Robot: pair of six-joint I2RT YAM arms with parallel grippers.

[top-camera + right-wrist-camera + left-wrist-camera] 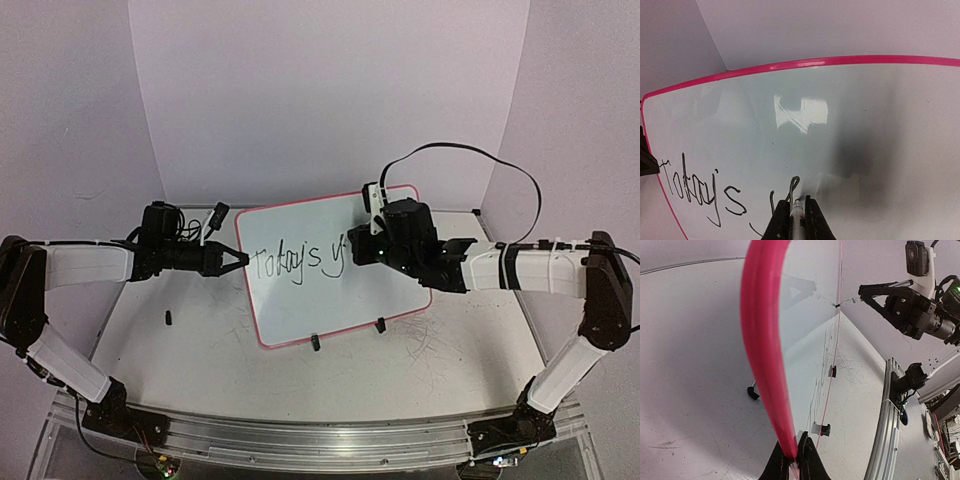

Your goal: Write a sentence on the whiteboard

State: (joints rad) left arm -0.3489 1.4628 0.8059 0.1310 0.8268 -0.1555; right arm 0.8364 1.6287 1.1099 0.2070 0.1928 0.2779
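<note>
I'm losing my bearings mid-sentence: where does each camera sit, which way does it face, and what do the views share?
Top external: above and behind the arm bases, looking down at the table; both arms show, left gripper at the edge of the whiteboard, right gripper at the sentence.
Left wrist: looks edge-on along the whiteboard's pink rim; its own fingers pinch it; the right gripper shows opposite.
Right wrist: faces the board's writing side; its own fingers hold the marker.
Shared: all three see the whiteboard.

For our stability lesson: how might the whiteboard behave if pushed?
On two small clip feet, the whiteboard probably tips easily; the left end effector pinching its rim likely steadies it. Thin and flat, it seems light.
</note>
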